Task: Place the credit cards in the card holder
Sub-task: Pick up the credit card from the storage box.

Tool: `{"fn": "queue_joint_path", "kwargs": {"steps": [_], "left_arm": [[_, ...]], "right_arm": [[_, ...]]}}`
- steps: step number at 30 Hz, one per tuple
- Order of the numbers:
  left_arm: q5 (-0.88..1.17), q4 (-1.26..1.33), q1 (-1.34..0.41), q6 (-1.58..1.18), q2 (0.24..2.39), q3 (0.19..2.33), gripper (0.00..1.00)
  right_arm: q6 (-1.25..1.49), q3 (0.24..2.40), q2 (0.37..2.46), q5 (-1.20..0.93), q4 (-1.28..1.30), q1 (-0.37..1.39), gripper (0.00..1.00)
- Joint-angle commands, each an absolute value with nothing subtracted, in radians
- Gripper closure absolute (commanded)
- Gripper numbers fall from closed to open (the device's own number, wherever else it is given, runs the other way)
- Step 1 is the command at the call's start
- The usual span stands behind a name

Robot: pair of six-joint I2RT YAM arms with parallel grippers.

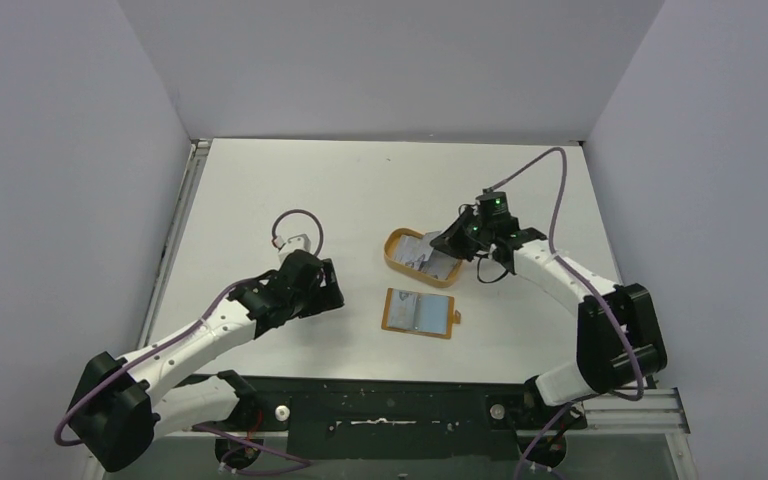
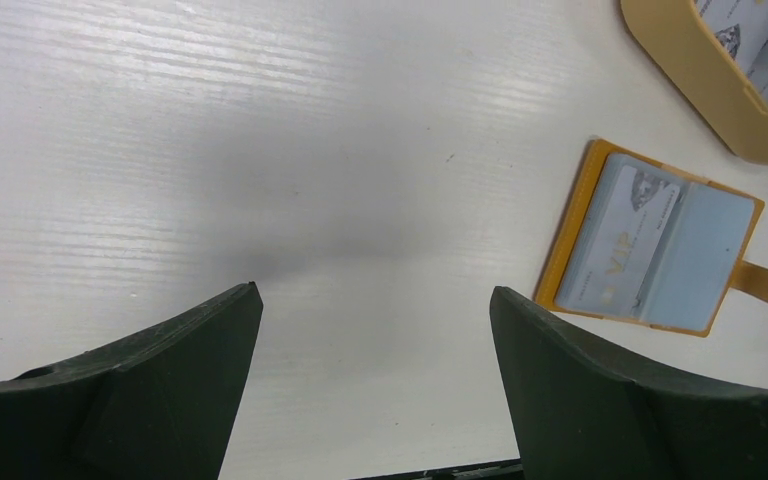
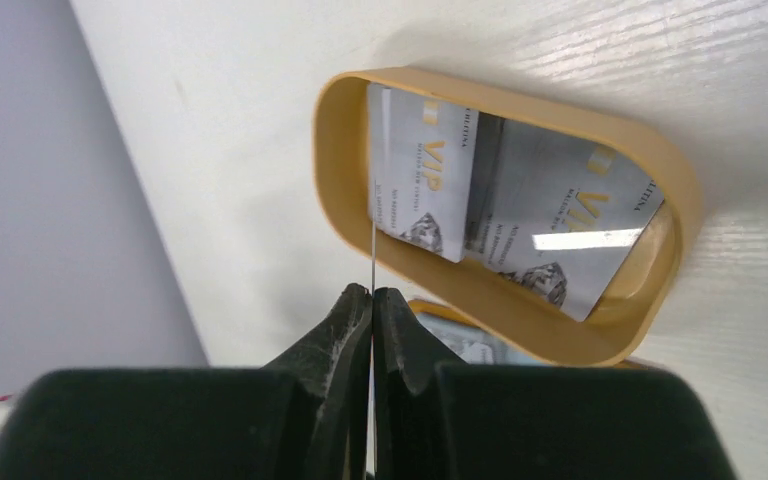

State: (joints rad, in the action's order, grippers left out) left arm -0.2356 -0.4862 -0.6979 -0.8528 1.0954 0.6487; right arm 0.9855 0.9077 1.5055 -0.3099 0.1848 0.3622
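Note:
The card holder (image 1: 420, 312) lies open on the table with a card in its left pocket; it also shows in the left wrist view (image 2: 650, 250) and partly behind the right fingers (image 3: 465, 345). My right gripper (image 3: 372, 292) is shut on a credit card (image 3: 372, 240), seen edge-on as a thin line, over the near rim of the oval tray (image 3: 345, 200). Two more credit cards (image 3: 425, 180) (image 3: 560, 225) lie in the tray. In the top view the right gripper (image 1: 452, 243) sits at the tray's right end. My left gripper (image 2: 375, 300) is open and empty, left of the holder.
The tan tray (image 1: 396, 255) stands just behind the card holder, its corner in the left wrist view (image 2: 690, 70). The left arm (image 1: 290, 290) is moving above the table, left of the holder. Grey walls enclose the table on three sides.

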Motion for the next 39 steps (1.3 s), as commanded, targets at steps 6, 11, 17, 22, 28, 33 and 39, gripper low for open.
{"fn": "queue_joint_path", "kwargs": {"steps": [6,11,17,22,28,33,39], "left_arm": [[-0.309,-0.496,-0.672,-0.805,1.003,0.764,0.16],[-0.282,-0.480,-0.669,-0.794,1.003,0.790,0.10],[-0.260,-0.411,-0.661,-0.802,0.995,0.760,0.03],[-0.180,-0.381,-0.605,-0.851,1.039,0.742,0.03],[-0.002,-0.340,-0.614,-0.742,1.107,0.779,0.03],[-0.120,-0.370,-0.820,-0.666,1.187,0.865,0.03],[-0.062,-0.337,-0.916,-0.645,1.367,0.976,0.10]], "right_arm": [[1.258,0.976,1.234,-0.710,0.273,0.185,1.00],[1.408,0.929,1.164,-0.855,0.121,0.194,1.00],[1.533,0.848,1.109,-0.882,-0.050,0.192,1.00],[1.257,0.965,1.103,-0.830,0.256,0.192,1.00],[0.809,1.007,1.083,-0.690,0.631,0.182,1.00],[0.543,0.954,1.034,-0.455,0.832,0.226,1.00],[0.578,0.767,0.954,-0.410,0.788,0.240,1.00]]}}
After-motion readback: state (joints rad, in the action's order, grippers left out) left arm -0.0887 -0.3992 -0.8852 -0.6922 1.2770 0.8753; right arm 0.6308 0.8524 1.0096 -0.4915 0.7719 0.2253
